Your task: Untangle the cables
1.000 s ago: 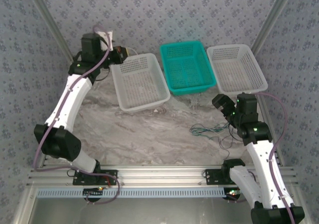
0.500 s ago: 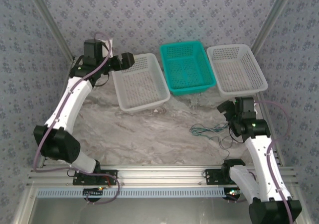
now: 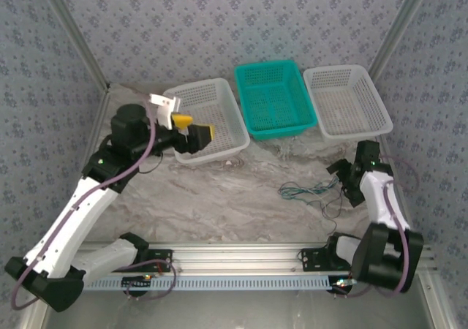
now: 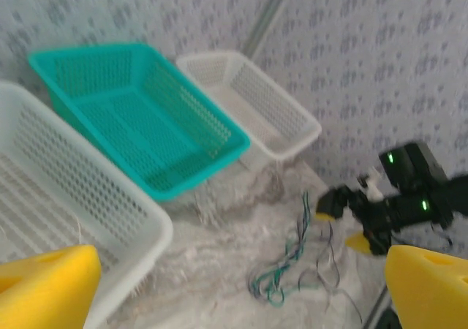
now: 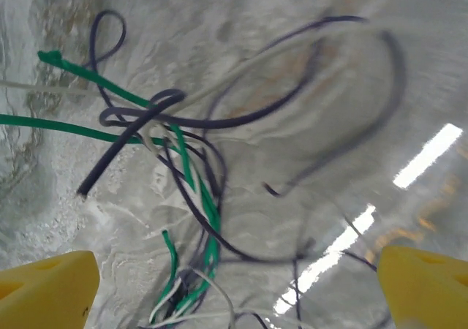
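The cables (image 3: 311, 192) lie in one tangle on the table (image 3: 219, 194), near right, short of the far row of baskets (image 3: 274, 99). The right gripper (image 3: 341, 179) hangs low over the tangle's right end, jaws spread wide and empty, probably to straddle a strand. The left gripper (image 3: 192, 126), likewise released and empty, hovers at the left basket (image 3: 216, 110), well apart from the cables, probably on standby.

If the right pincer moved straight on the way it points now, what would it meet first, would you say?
Most likely the tangle of cables: it lies on the table straight ahead of the open right pincer, between its fingertips. How far off it is is hard to judge.
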You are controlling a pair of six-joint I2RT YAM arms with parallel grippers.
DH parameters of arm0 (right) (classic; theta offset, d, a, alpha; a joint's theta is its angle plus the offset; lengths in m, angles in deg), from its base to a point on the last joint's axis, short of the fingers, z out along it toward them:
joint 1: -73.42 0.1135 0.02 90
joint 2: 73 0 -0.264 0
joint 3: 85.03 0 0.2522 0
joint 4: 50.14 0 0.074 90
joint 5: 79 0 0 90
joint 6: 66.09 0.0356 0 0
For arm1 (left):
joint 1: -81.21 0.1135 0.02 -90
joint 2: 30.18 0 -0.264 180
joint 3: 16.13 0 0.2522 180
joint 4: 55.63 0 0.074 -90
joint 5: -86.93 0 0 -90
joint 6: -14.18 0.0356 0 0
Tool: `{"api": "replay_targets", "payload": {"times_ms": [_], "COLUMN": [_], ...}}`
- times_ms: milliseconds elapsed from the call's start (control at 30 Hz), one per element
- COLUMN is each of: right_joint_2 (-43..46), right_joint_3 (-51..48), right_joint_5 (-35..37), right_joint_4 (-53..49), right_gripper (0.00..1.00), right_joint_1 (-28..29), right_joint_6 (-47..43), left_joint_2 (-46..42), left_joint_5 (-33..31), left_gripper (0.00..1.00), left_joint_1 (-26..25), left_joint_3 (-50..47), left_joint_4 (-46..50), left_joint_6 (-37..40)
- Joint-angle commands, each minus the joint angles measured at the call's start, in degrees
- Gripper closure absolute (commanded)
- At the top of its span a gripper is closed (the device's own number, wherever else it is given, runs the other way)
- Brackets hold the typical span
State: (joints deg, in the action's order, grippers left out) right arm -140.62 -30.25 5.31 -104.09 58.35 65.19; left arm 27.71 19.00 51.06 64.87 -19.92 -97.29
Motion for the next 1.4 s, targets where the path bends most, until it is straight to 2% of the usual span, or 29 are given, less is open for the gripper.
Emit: {"api": "replay_targets", "payload": {"times_ms": [0,67,100,200,233,300,400,467,567,667,800,967,1133,1233,1300,1367], "right_joint_2": [-7.71,-12.88,-14.72,-15.32,-14.34,-12.01,-5.61,0.15,8.08,11.45,9.45,3.45,-1.75,-4.14,-5.36,-6.18], "right_joint_3": [0.89,1.57,1.69,1.39,1.61,2.41,4.53,5.94,7.97,12.42,19.27,29.52,33.49,34.15,35.03,35.74], "right_joint_5": [-8.19,-7.94,-8.41,-8.5,-7.98,-7.28,-6.49,-5.82,-1.99,3.14,5.36,11.82,12.21,11.07,10.78,11.63], "right_joint_4": [8.26,9.45,10.43,11.96,11.77,9.99,6.03,2.55,0.55,-2.4,-4.14,-7.82,-6.97,-5.61,-5.25,-4.96], "right_gripper": [0.01,0.11,0.25,0.78,0.9,1.0,1.0,1.0,1.0,1.0,1.0,1.0,1.0,1.0,1.0,1.0], "right_joint_1": [-0.72,-0.89,-1.08,-1.02,-0.88,-0.46,1.25,3.33,8.67,15.64,25.44,37.76,43.99,45.59,46.89,48.22], "right_joint_6": [-11.4,-10.8,-10.39,-8.32,-7.84,-7.44,-5.65,-1.26,7.51,12.08,12.22,10.55,11.09,12.11,12.28,12.01], "left_joint_2": [1.5,1.95,2.12,2.31,2.39,2.74,3.99,5.3,8.61,12.94,17.57,20.29,23.65,24.91,25.04,25.41], "left_joint_5": [2.01,2.36,2.37,1.76,1.58,1.64,2.54,4.28,6.48,7.97,8.22,6.84,10.62,8.64,6.3,3.49], "left_gripper": [0.01,0.01,0.01,0.01,0.01,0.01,0.0,0.01,0.01,0.03,0.06,0.06,0.13,0.18,0.25,0.46], "left_joint_1": [-0.94,-1.59,-2.06,-3.4,-3.66,-4.34,-5.71,-6.85,-9.29,-12.55,-17.37,-18.09,-18.14,-18.15,-18.18,-18.14], "left_joint_3": [-2.44,-2.72,-2.73,-2.97,-3.23,-3.6,-3.82,-3.7,-2.87,-1.09,0.69,0.34,2.06,1.94,1.29,0.95], "left_joint_4": [-1.12,-1.3,-1.38,-2.06,-2.54,-3.37,-5.43,-7.61,-10.45,-10.67,-11.56,-16.05,-15.11,-15.04,-15.59,-15.67], "left_joint_6": [0.0,-0.39,-0.2,-0.23,-0.51,-0.92,-1.84,-2.33,-1.82,1.73,7.27,6.88,7.52,6.73,6.69,6.88]}}
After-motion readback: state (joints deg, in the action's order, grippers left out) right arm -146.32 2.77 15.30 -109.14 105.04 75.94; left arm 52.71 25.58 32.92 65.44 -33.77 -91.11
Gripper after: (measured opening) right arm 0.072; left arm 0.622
